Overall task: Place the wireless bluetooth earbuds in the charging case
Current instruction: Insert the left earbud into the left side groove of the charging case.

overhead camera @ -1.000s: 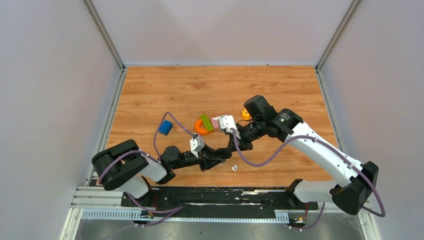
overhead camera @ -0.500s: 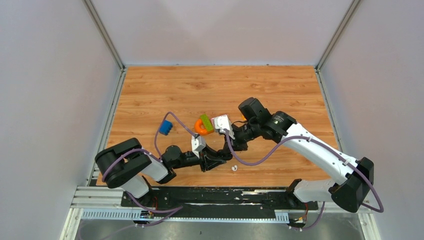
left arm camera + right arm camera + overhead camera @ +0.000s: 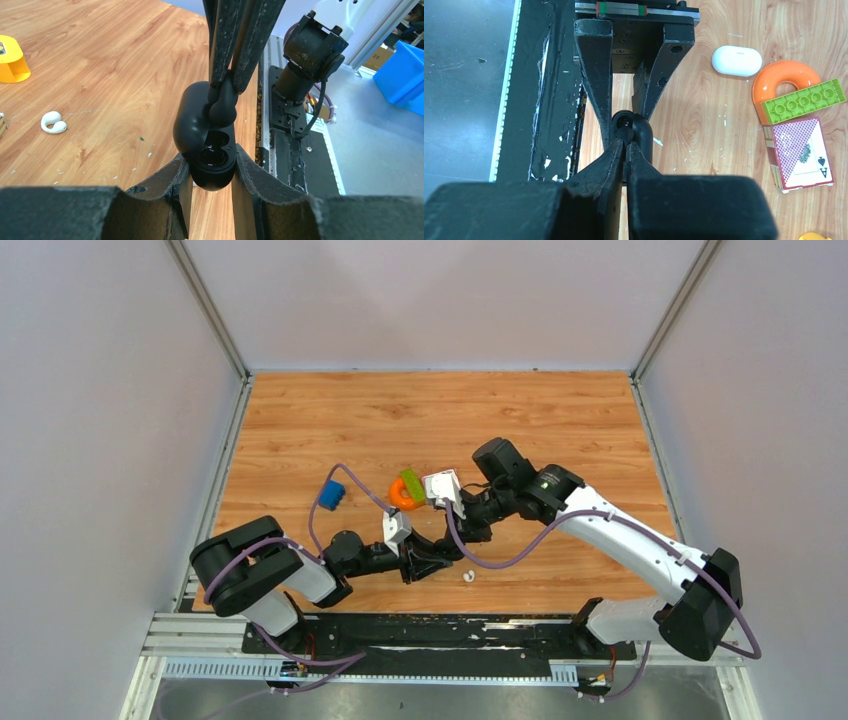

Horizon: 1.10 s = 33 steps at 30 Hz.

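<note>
Your right fingers, clamped on the black earbud, have moved in to mid-frame, just above the open black case your left fingers grip; seating looks imminent.

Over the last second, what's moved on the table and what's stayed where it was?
The right arm swung a little left, toward the left arm. Its right gripper is shut on the black earbud over the open black case. The left gripper kept the case clamped in about the same spot. Nothing was picked up or released. The white earbud, orange ring and blue block stayed put.
</note>
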Tool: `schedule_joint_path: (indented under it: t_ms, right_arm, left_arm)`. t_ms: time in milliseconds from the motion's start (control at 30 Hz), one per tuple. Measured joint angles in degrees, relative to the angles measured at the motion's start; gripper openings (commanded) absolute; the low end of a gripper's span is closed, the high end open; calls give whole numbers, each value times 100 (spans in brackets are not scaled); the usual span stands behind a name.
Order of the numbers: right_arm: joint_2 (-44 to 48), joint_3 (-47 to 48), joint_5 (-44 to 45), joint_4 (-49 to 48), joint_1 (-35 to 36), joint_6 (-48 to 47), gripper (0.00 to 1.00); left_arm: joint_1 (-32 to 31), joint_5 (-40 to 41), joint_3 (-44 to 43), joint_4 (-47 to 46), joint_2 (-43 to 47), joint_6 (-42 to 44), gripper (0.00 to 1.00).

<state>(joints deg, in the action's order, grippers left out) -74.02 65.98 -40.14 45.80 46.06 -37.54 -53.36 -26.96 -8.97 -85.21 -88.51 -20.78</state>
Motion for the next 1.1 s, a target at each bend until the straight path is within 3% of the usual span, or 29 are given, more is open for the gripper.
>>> schedule_joint_path:
  t_ms: [1100]
  right_arm:
    - [-55, -50, 232, -170, 68, -4, 0]
  left_arm:
    - [22, 4, 2, 7, 0, -20, 0]
